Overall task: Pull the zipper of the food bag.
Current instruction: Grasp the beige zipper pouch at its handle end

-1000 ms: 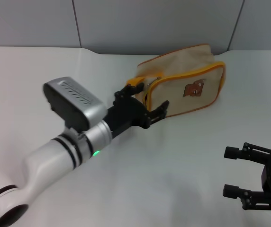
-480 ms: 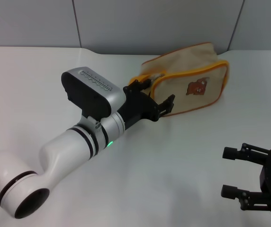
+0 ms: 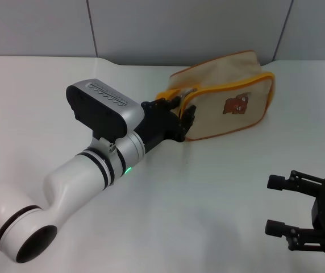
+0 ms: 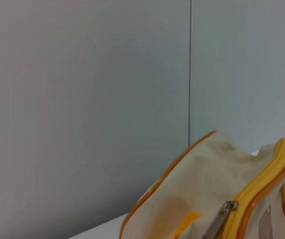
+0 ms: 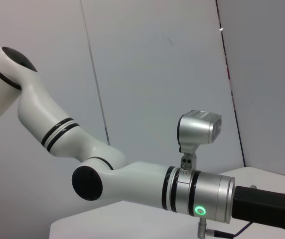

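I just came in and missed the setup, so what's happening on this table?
The left gripper is at the near end of the food bag, right where the zipper with its metal pull tab sits; whether it has the tab pinched isn't visible. The bag lies on the white table. The right gripper sits open and idle, well away from the bag.

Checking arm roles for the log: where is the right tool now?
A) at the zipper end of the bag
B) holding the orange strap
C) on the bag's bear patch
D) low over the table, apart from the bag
D: in the head view the right tool sits open near the table, well clear of the food bag, while the left tool is at the bag's zipper end.
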Robot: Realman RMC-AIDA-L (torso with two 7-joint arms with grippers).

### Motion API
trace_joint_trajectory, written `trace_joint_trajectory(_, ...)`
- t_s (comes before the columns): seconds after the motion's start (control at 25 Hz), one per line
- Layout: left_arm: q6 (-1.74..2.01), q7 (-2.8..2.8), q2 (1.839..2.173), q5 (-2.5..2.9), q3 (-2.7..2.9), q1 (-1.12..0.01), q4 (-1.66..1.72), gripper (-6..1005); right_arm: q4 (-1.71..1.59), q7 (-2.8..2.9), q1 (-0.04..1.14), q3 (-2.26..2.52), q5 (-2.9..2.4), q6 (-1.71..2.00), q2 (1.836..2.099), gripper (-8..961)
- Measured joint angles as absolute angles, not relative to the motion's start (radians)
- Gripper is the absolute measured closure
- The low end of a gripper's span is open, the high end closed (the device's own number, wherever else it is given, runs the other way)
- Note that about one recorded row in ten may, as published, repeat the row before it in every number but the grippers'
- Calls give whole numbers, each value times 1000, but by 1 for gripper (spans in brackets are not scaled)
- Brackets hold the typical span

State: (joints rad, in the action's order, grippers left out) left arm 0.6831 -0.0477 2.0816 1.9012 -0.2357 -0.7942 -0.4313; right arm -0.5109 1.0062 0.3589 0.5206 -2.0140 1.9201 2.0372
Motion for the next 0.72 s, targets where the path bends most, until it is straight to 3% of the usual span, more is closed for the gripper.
trace_joint_trajectory(0.08, 683, -48, 2082, 1907, -236, -794, -432, 563, -511, 1006, 359, 520, -2014, 1919, 2037, 122)
trace_joint_trajectory(0.28, 690, -48, 2082, 1952, -236, -791, -439, 766, -511, 1006, 359, 520, -2014, 1915, 2037, 122)
trace_joint_trajectory(0.72, 798, -48, 2082, 2039, -238, -743, -444, 885, -507, 992, 353, 507, -2014, 1907, 2037, 123)
